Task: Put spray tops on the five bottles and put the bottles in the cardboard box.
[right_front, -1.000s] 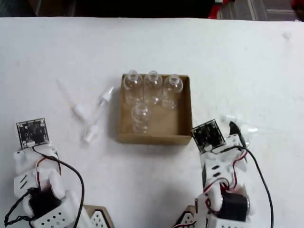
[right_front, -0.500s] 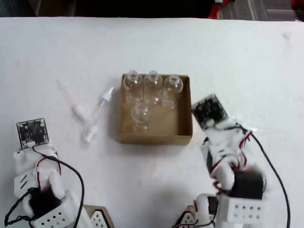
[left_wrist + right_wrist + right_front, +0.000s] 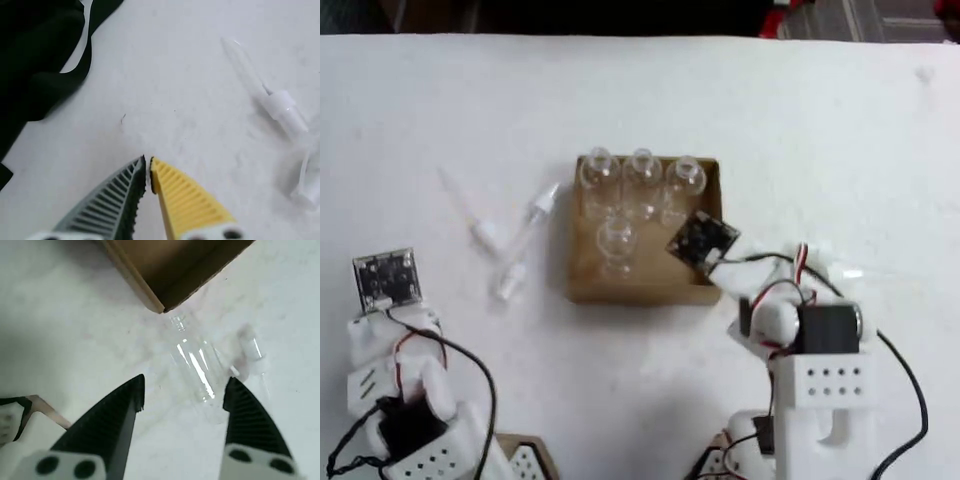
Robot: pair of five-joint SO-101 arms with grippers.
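Right hand (image 3: 186, 386) has swung in to the cardboard box (image 3: 170, 265) corner, spread wide and empty. The last bottle (image 3: 197, 365) lies on the bench (image 3: 60, 315) between its fingers, long axis down the gap. Left hand (image 3: 148, 170), pinched closed on nothing, sits well apart.

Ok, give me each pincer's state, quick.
Left pincer: shut, holding nothing.
Right pincer: open, empty, with a clear bottle lying below it.
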